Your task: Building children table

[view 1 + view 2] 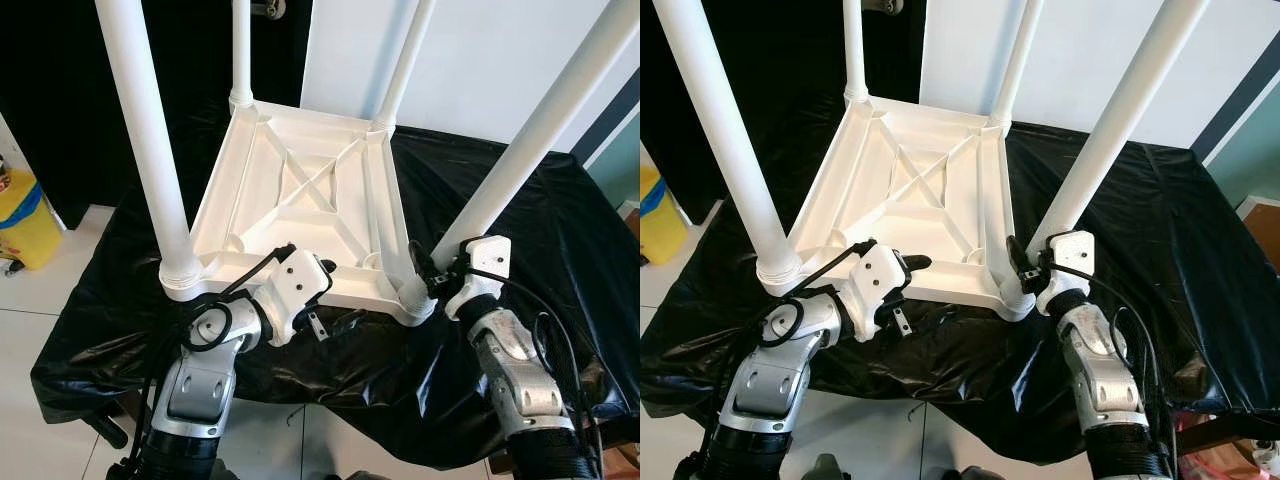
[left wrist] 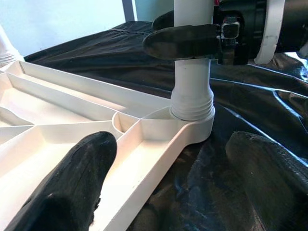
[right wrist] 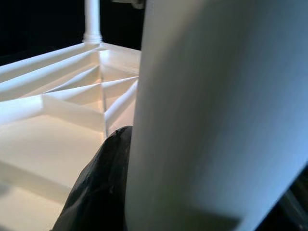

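A: How much is built?
B: All four legs are seated in the upturned tabletop (image 1: 300,200) on the black sheet (image 1: 560,230).

A: And left?
B: The near right leg (image 1: 520,150) is pinched by the right gripper (image 1: 428,276); the left gripper (image 1: 330,290) is held spread over the near rim. Final tightening and turning upright likely remain.

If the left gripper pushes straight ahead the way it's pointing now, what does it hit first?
Most likely the near-right table leg at its screw-in socket, which the right gripper is clamped on. The left gripper is open, straddling the tabletop's rim; depth is uncertain.

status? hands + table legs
Right hand shut on near-right leg by its socket. Left hand open, straddling tabletop near edge. Four legs up; nothing in the way.
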Available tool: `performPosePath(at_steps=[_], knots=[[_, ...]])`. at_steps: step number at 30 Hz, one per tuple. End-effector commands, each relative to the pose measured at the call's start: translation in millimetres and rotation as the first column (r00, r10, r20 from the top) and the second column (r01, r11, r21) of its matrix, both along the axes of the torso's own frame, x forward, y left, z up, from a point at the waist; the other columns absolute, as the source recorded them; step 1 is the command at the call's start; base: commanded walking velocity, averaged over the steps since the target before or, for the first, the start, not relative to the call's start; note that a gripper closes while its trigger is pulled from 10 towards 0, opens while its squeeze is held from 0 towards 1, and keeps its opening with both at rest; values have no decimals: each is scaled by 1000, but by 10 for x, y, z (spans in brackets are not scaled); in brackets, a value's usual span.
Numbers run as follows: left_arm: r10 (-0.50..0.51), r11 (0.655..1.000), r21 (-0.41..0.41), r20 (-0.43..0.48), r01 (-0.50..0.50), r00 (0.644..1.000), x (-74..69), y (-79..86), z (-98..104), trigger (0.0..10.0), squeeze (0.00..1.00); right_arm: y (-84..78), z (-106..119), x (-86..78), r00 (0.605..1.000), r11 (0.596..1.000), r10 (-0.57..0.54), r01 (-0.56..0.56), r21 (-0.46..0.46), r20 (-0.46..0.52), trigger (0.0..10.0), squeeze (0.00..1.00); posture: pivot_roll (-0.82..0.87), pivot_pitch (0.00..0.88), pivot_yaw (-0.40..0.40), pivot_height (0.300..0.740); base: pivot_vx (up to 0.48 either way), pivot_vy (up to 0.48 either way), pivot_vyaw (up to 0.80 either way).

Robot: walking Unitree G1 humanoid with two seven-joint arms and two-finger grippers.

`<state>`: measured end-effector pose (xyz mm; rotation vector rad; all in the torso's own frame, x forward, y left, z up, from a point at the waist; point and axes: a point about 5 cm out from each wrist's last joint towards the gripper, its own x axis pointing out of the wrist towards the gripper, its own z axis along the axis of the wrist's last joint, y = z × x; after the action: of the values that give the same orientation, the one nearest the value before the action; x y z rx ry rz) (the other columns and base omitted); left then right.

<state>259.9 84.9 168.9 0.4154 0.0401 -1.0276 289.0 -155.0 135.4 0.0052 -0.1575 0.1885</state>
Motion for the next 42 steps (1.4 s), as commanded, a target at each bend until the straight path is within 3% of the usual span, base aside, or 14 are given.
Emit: performPosePath(at_steps=[1, 4, 8, 40, 41, 42], knots=[[125, 992, -35, 42, -124, 991, 32, -8, 18, 10000, 0, 9, -84, -13, 998, 999, -44, 42, -30, -49, 10000, 0, 175, 50, -194, 740, 0, 0, 0], [125, 992, -38, 41, -124, 991, 28, -15, 19, 10000, 0, 31, -74, -6, 988, 989, -147, 146, -18, -56, 10000, 0, 179, 49, -200, 740, 0, 0, 0], [126, 991, -38, 40, -124, 991, 23, -18, 15, 10000, 0, 74, -65, -16, 981, 983, -185, 185, -5, -60, 10000, 0, 180, 48, -202, 740, 0, 0, 0], [118, 992, -40, 51, -116, 992, 41, -44, 26, 10000, 0, 164, -19, -19, 985, 985, -169, 168, -31, -37, 10000, 0, 182, 20, -203, 740, 0, 0, 0], [118, 992, -40, 51, -116, 992, 42, -44, 26, 10000, 0, 166, -18, -18, 985, 986, -168, 167, -30, -37, 10000, 145, 182, 20, -204, 740, 0, 0, 0], [118, 992, -40, 51, -116, 992, 42, -44, 27, 10000, 0, 167, -17, -18, 985, 986, -166, 165, -30, -36, 10000, 145, 182, 20, -204, 740, 0, 0, 0]])
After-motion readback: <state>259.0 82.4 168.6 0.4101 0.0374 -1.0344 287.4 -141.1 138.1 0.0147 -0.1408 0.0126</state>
